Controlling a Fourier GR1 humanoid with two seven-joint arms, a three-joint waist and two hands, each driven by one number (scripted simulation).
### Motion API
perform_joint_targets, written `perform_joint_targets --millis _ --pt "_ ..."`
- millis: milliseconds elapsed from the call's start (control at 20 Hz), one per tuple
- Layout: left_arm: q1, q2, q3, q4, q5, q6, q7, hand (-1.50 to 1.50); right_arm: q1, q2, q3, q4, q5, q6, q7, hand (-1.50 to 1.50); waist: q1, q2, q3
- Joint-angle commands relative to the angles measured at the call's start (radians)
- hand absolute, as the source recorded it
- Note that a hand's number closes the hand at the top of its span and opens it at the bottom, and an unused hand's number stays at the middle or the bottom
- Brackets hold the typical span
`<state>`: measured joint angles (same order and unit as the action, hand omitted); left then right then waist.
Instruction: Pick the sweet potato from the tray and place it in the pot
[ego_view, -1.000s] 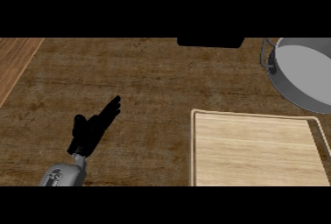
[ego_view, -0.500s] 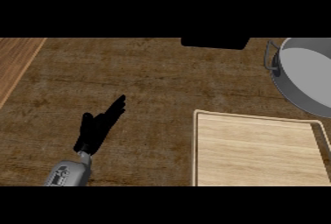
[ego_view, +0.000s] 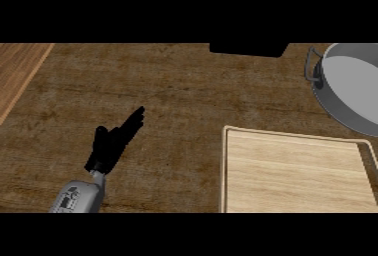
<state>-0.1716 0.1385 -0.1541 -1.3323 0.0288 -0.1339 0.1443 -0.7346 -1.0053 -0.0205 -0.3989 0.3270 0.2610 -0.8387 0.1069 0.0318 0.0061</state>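
A light wooden tray (ego_view: 295, 172) lies at the lower right of the dark counter, and its visible surface is bare. The grey metal pot (ego_view: 353, 85) sits at the upper right, cut off by the frame edge; the part of its inside that shows is bare. No sweet potato shows anywhere in view. My left hand (ego_view: 112, 142) rests open on the counter at lower left, fingers straight and pointing up-right, well left of the tray. My right hand is out of the frame.
A black object (ego_view: 248, 48) sits at the counter's far edge, top centre. A lighter wooden strip (ego_view: 18, 70) runs along the upper left.
The whole scene has slid slightly right in the frame. My left hand keeps its open pose.
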Motion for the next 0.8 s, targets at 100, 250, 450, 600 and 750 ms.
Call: perform_joint_targets --millis 100,250,450,600,750 --pt "-0.022 0.004 0.009 0.023 0.002 -0.011 -0.002 0.00 -0.104 0.057 0.118 0.033 0.181 -0.195 0.056 1.50 0.000 0.005 -0.002" --pt "0.007 -0.004 -0.004 -0.006 -0.003 -0.005 -0.012 0.00 -0.100 0.093 0.177 0.064 0.273 -0.325 0.083 1.50 0.008 0.005 -0.001" --pt "0.005 -0.014 -0.002 0.010 -0.006 0.003 -0.006 0.00 -0.167 0.136 0.259 0.149 0.369 -0.253 0.174 1.50 -0.002 0.003 -0.003" --pt "-0.024 0.011 0.012 -0.017 0.009 -0.019 0.026 0.00 -0.202 0.180 0.324 0.209 0.441 -0.178 0.314 1.50 0.015 0.004 -0.004" --pt "0.006 0.018 0.017 0.024 0.001 -0.026 -0.034 0.00 -0.220 0.241 0.345 0.267 0.469 -0.156 0.397 -1.50 -0.001 0.005 -0.003"
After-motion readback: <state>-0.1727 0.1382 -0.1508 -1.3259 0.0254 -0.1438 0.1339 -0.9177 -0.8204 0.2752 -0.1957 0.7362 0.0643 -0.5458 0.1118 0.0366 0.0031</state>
